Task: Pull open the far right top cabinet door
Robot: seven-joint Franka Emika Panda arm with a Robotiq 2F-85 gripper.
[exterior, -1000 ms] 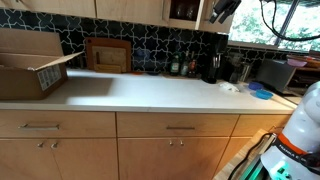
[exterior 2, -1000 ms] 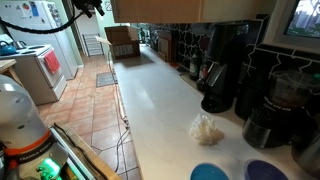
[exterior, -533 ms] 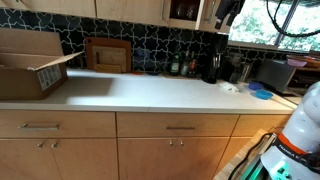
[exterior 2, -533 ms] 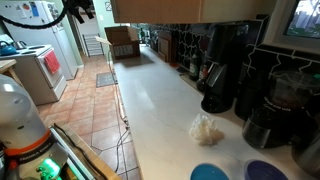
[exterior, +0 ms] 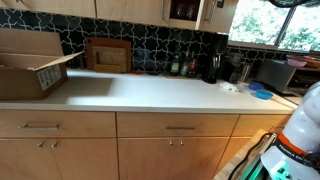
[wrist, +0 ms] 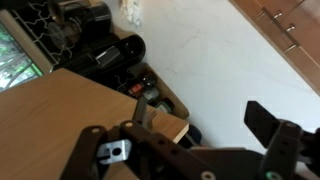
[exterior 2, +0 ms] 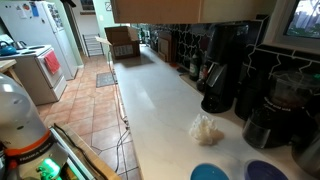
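In the wrist view the far right top cabinet door [wrist: 60, 115] is a light tan wood panel with a pale edge, filling the lower left. My gripper [wrist: 200, 138] is open with the jaws wide apart. The door's free corner lies between them, next to the left finger [wrist: 140, 115], and the right finger [wrist: 268, 125] hangs over the white counter [wrist: 220, 60]. I cannot tell whether a finger touches the door. In both exterior views the gripper is above the frame. In an exterior view the rightmost upper cabinet [exterior: 188, 10] shows a dark opening at the top edge.
A black coffee maker [exterior: 212, 60] [exterior 2: 222, 70] and other appliances stand below the cabinet. A cardboard box [exterior: 30, 65] and a wooden board [exterior: 107, 55] sit further along. A crumpled white item [exterior 2: 207, 128] and blue bowls [exterior: 260, 93] lie near the counter's end. A window [exterior: 270, 20] adjoins the cabinet.
The gripper, seen earlier at the top edge of both exterior views beside the cabinet, has risen out of both. The counter objects have not moved.
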